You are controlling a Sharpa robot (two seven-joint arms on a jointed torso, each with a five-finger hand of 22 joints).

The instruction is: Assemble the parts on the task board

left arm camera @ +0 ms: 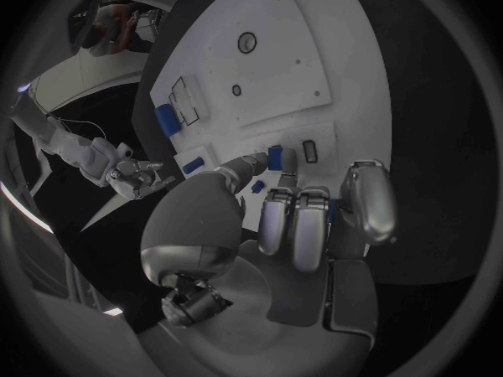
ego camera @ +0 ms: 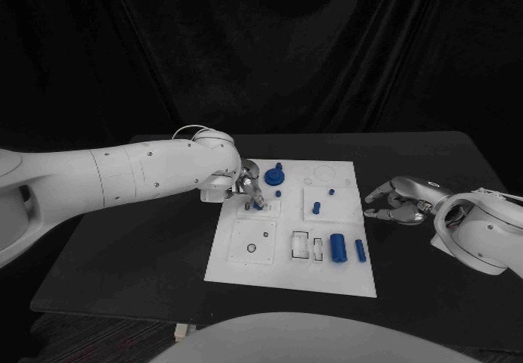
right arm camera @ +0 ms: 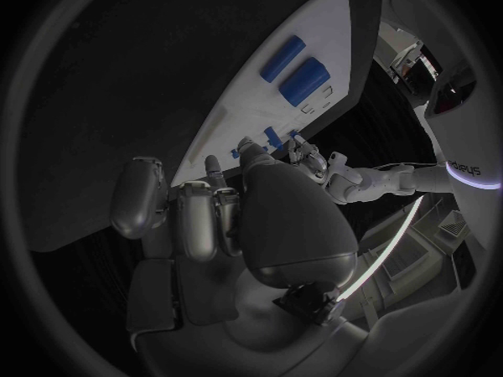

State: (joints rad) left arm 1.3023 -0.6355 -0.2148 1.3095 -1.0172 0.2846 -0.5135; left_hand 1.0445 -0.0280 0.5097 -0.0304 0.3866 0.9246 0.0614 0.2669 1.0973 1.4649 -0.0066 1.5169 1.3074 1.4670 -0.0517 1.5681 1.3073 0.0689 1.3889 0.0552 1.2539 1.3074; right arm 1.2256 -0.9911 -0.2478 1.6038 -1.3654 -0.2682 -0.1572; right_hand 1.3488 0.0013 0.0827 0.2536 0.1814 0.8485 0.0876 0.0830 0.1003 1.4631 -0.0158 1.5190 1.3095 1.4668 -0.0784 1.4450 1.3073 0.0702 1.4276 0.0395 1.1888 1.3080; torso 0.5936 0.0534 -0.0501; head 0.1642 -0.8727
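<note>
Left hand [ego camera: 238, 190] pinches a small blue part [left arm camera: 276, 157], plain from its wrist; right hand [ego camera: 397, 203] curled, holding nothing.

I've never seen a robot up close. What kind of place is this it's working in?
Probably a robotics lab or test bench: black curtains hang behind a black table, and a white task board of small blue parts lies between the robot's left hand and right hand.

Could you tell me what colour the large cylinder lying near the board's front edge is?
Blue. The large cylinder shows best in the head view, lying on the white task board.
</note>
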